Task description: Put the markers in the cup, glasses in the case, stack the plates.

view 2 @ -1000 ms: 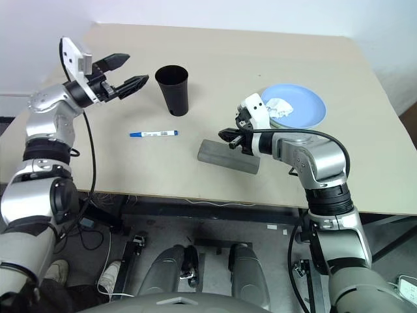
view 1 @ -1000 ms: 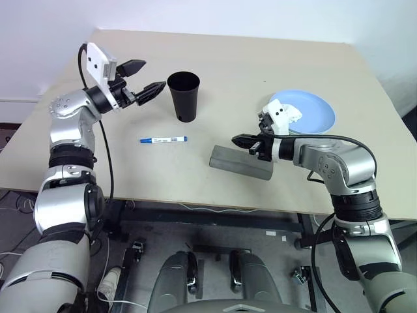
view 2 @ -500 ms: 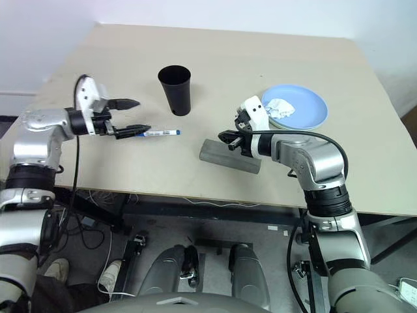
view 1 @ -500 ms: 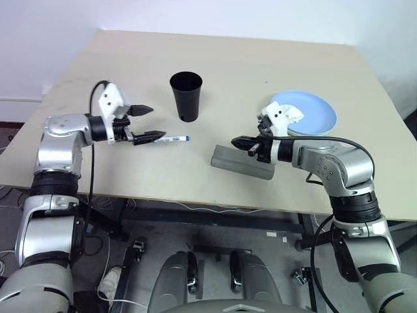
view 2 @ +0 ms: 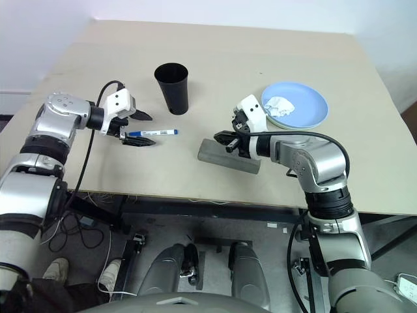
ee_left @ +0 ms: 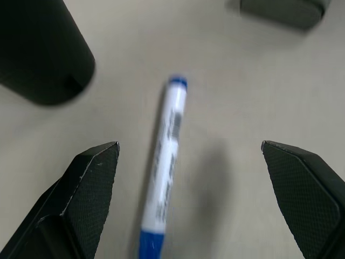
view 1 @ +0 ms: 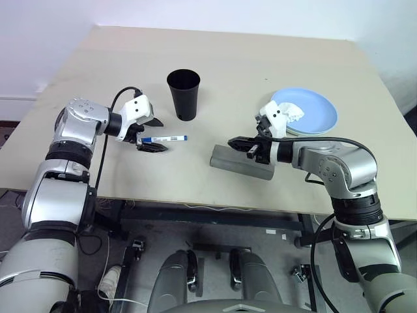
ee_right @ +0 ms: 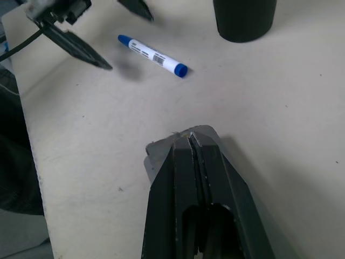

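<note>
1. My left gripper [view 1: 147,134] stands with its fingers wide apart, straddling the cap end of the blue marker [view 1: 164,139], which lies flat on the table [view 1: 228,72] just beside the black cup [view 1: 184,96].
2. My right gripper [view 1: 238,143] is pressed together and empty, poised over the left end of the grey case [view 1: 241,163], whose lid is down.
3. The light blue plate [view 1: 316,111] rests on a second plate at the far right and carries a white paper wad [view 1: 291,112].
4. Risk, as I judge it: the fingers bracket the marker near one end, so closing there may pivot or roll it away.
5. Further risk: a lift swung wide could topple the cup.
</note>
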Controlling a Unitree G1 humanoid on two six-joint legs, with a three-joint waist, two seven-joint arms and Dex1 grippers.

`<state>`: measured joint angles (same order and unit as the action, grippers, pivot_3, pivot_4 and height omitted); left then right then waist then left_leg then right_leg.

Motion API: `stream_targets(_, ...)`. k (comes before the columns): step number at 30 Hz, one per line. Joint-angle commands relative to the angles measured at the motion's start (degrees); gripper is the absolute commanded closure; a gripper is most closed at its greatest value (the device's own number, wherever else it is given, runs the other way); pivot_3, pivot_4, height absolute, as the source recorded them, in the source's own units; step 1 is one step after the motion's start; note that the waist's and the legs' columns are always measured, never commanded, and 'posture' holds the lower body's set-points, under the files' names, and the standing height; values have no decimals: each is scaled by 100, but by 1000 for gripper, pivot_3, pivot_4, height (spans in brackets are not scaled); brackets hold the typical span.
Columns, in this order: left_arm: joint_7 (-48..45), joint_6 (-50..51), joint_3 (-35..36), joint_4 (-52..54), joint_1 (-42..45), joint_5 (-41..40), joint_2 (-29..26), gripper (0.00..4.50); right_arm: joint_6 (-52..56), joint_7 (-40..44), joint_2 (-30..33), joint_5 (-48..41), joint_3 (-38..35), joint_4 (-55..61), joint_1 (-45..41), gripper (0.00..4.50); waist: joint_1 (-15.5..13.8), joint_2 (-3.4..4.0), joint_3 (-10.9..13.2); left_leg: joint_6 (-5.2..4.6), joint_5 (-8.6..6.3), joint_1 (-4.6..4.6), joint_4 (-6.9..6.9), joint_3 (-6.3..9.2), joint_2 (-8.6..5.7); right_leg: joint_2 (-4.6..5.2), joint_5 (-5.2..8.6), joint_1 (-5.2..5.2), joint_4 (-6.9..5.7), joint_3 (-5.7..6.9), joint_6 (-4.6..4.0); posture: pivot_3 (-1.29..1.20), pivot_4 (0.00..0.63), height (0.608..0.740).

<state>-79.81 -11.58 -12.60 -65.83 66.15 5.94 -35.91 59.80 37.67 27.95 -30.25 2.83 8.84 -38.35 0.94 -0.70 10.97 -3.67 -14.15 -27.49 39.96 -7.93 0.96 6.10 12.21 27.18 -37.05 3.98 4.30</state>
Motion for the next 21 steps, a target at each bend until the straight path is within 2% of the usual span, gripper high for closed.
stream_targets(1,210,-200,-76,-394,367,298,89,79,72,-121,-1,-125,-253,241,4,4500,-14,0,0,-1,-1,0,4,1,0,0,0,-2,0,0,-1,0,150,710)
stream_targets(12,1157,-157,-55,-953,598,812,394,79,146,-303,-7,-196,-363,292,81,4500,-3,0,0,-15,2,0,9,1,-1,2,-2,-5,-3,0,4,0,150,710)
stream_targets(18,1081,84,-67,-1045,491,877,467,79,173,-336,22,-257,-382,248,67,4500,-2,-1,-1,-17,6,3,14,2,0,1,-3,-7,-12,0,4,0,150,710)
stream_targets(21,921,202,-40,-1056,504,872,525,659,192,-350,32,-260,-392,188,33,4500,-8,-1,-1,-17,7,4,14,2,0,1,-3,-8,-13,0,6,0,150,710)
